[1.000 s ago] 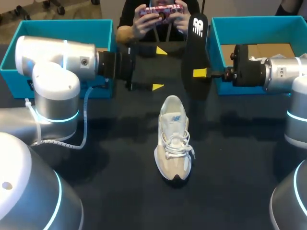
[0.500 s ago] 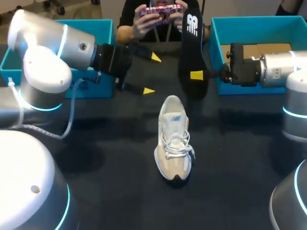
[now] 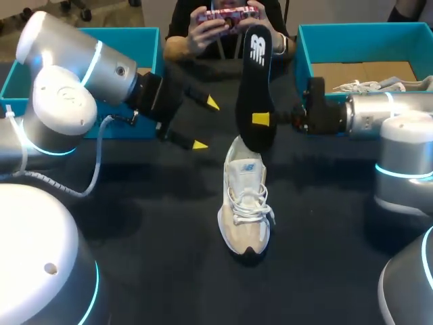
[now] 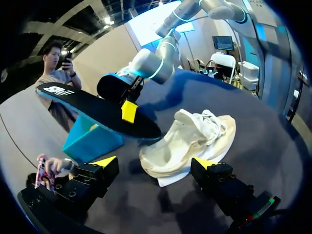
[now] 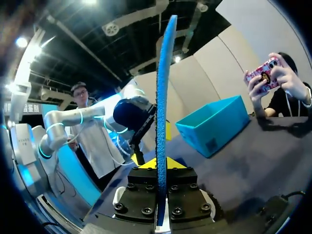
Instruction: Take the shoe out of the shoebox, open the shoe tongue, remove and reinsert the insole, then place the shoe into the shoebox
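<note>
The black insole (image 3: 256,95), just behind the shoe (image 3: 245,203), carries a white logo mark at its far end; my left wrist view shows this mark too. The shoe's tongue (image 3: 247,166) has a small blue mark, too small to read. I can read no numbers.

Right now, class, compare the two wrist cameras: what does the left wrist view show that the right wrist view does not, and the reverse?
Only the left wrist view shows the whole shoe, lying on the table ahead of the open left tool, and the broad black face of the insole. Only the right wrist view shows the insole edge-on, standing upright between the fingers of the right tool. Both show the insole held by the right tool.
</note>
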### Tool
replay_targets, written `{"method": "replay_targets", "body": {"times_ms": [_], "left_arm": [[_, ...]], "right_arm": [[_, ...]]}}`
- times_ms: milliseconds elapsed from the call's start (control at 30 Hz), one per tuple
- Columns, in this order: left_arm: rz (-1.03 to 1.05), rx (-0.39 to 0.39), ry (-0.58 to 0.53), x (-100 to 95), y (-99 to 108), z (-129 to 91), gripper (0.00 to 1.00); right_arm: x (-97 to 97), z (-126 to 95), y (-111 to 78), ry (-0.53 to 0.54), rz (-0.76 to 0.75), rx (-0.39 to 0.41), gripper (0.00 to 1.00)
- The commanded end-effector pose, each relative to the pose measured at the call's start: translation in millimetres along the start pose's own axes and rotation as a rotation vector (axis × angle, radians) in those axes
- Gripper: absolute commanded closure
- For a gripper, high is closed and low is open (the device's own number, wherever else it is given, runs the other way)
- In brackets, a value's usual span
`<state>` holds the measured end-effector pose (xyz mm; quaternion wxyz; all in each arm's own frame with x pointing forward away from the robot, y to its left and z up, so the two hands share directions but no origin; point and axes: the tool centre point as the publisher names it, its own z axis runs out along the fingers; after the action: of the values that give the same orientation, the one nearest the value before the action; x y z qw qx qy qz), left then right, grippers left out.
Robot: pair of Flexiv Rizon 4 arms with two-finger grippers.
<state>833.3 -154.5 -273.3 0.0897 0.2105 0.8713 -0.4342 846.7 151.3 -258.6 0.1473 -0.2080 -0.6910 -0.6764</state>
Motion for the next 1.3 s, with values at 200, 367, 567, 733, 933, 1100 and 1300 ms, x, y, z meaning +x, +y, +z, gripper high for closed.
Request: {"method": "replay_targets", "body": {"times_ms": [200,367,567,733,933,1100,1300], "left_arm": [[-0.056,-0.032,0.005,8.7,22,11,0.0],[-0.07,-0.049,-0.005,14.5,32,18,0.0],[-0.112,-0.049,-0.011,29.1,38,38,0.0],[-0.142,-0.054,0.0,36.9,39,47,0.0],[-0.156,-0.052,-0.001,37.8,41,53,0.0],[-0.178,-0.058,-0.023,36.2,43,59,0.0],[-0.2,-0.05,-0.031,37.9,42,64,0.0]], "right_arm": [[-1.0,9,-1.5,-0.001,-0.001,-0.001,1.0],[-1.0,9,-1.5,-0.001,-0.001,-0.001,1.0],[-8.5,11,-5.4,-0.006,-0.025,-0.006,1.0],[-9.6,14,-10.3,-0.011,-0.054,-0.018,1.0],[-8.8,18,-15.9,-0.01,-0.064,-0.02,1.0],[-9.2,28,-22.0,0.003,-0.079,-0.012,1.0],[-7.7,34,-29.0,0.009,-0.093,-0.005,1.0]]}}
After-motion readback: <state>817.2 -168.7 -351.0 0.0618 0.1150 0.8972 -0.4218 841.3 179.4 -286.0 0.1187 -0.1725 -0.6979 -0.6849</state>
